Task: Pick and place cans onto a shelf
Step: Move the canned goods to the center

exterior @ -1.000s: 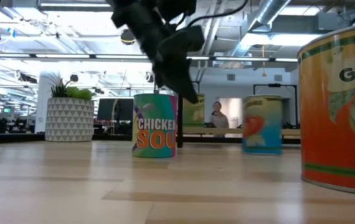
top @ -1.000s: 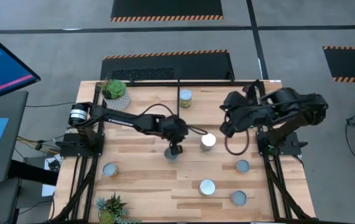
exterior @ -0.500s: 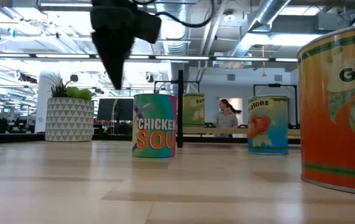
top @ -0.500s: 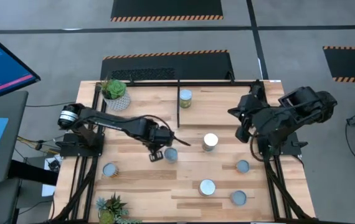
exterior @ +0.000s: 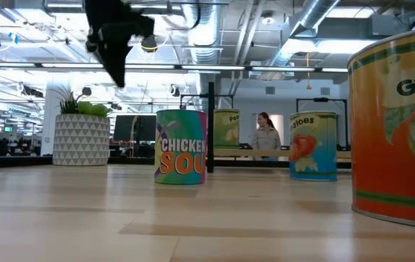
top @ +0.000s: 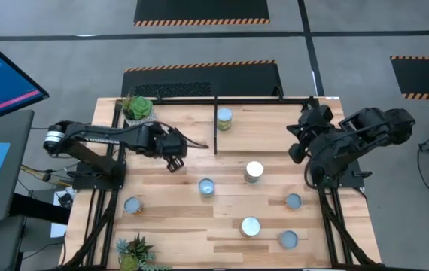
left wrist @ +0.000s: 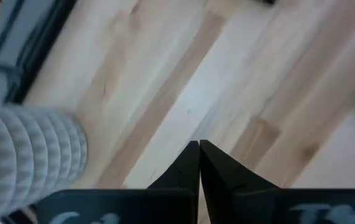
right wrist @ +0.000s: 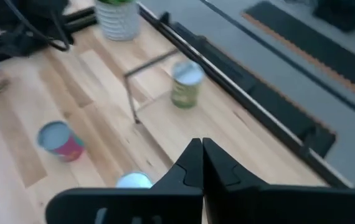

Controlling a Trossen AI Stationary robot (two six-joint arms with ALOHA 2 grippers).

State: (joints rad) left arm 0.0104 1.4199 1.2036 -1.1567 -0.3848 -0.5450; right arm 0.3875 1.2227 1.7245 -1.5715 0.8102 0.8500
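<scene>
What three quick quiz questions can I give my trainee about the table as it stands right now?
1. True or false: the left pincer is shut on a can.
2. How many cans stand in the shelf? A none, B one, C three.
3. Fill in: the can in the shelf has a ___ label.
Key: 1 false, it is shut but holds nothing. 2 B. 3 green.
</scene>
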